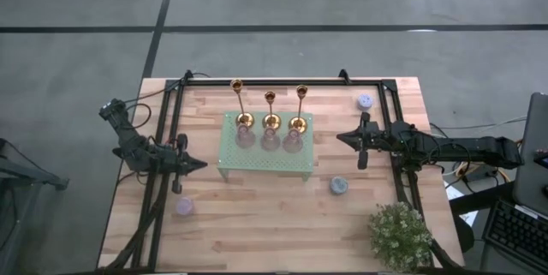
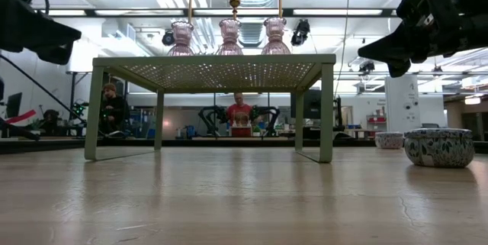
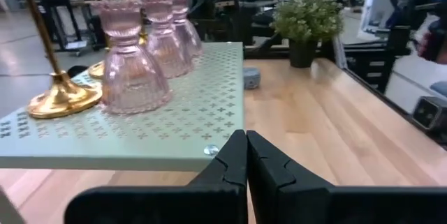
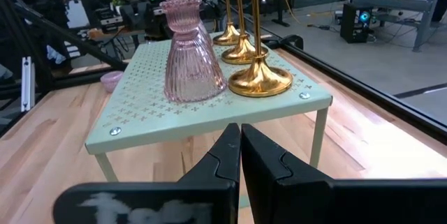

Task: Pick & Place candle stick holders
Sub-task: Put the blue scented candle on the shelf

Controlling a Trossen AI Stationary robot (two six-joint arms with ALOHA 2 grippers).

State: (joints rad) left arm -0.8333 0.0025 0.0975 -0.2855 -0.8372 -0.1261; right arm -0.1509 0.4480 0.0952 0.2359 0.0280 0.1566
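Three gold candle stick holders (image 1: 271, 121) stand in a row on a perforated green stand (image 1: 257, 164) on the wooden table (image 1: 274, 224), pink glass pieces (image 1: 269, 140) beside them. Left gripper (image 1: 202, 164) and right gripper (image 1: 341, 138) hover on either side, fingers together, empty. People sit in the workshop behind; the low view cuts off the candlestick tops.

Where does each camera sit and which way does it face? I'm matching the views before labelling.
High: overhead, straight down on the table; both arms, left gripper, right gripper.
Low: table height, facing the green stand; arms at the upper corners.
Left wrist: looks past shut fingers at the pink glass holders.
Right wrist: past shut fingers at the gold candlesticks.
Shared: all show the stand.
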